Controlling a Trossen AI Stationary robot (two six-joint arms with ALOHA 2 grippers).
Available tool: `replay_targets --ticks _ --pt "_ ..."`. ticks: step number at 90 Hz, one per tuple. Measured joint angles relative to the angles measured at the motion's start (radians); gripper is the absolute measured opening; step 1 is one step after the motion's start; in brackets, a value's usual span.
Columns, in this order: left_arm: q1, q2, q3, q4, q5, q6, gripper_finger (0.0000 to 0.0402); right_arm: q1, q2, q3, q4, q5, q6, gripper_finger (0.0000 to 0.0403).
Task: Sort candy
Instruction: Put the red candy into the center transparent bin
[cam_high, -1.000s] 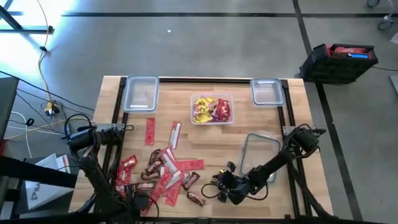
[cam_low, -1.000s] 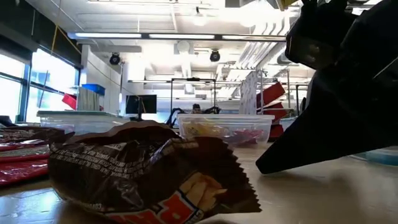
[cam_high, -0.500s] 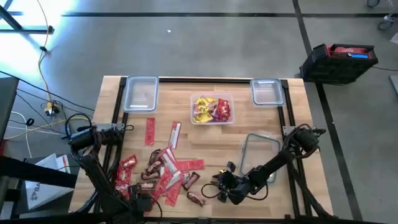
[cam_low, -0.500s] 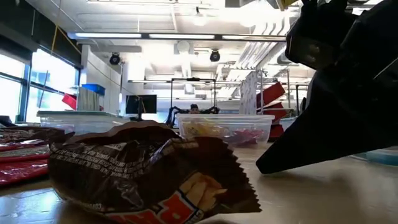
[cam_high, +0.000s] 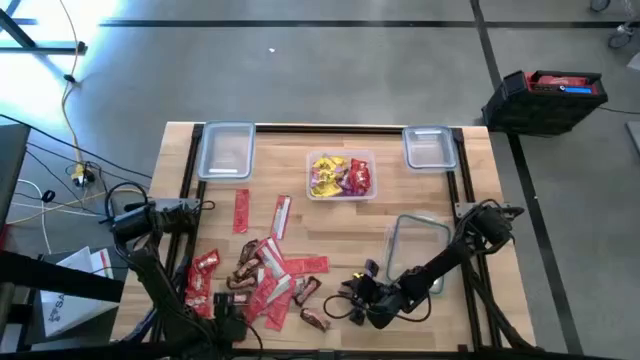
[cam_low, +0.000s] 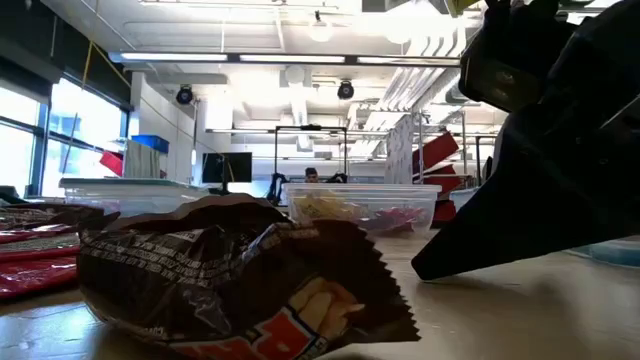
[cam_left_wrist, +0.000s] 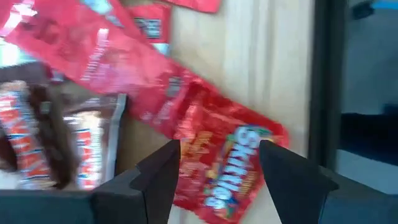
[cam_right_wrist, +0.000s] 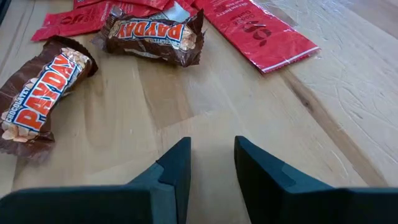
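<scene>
1. Hardly anything has moved over the last second: the left arm's elbow and its gripper (cam_high: 222, 312) have shifted slightly at the near edge of the table (cam_high: 350, 240), while the right gripper (cam_high: 352, 300) sits where it was, and the candy lies unchanged.
2. Left arm: it reaches down steeply from its base at the table's left side, with the gripper low over the near-left part of the candy pile (cam_high: 262, 272). Its wrist view shows the fingers (cam_left_wrist: 158, 177) spread apart, with a red Skittles packet (cam_left_wrist: 227, 165) showing in the gap between them and nothing pinched.
3. Right arm: it stretches from its base at the right side across to the near middle, lying low over the wood. Its fingers (cam_right_wrist: 177, 168) are slightly parted and empty, hovering above bare wood just short of a brown bar (cam_right_wrist: 40, 93).
4. A second brown bar (cam_right_wrist: 155, 37) and a red packet (cam_right_wrist: 261, 31) lie beyond it on the table.
5. Most candy lies loose in the pile at the near-left of the table; some yellow, red and purple pieces sit in a clear tub (cam_high: 341, 176) at the middle far side.
6. Three more clear containers stand on the table: far left (cam_high: 226, 150), far right (cam_high: 430, 147) and near right (cam_high: 416, 245).
</scene>
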Motion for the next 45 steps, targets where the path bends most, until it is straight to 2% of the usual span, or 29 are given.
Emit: replay_targets --ticks 20,45 --pt "0.000 0.001 -0.042 0.012 -0.019 0.007 0.0203 0.000 0.000 0.000 0.000 0.000 0.000 0.0094" --pt "0.000 -0.006 -0.144 0.151 0.012 -0.011 0.0203 0.000 0.000 0.000 0.000 0.000 0.000 0.0094"
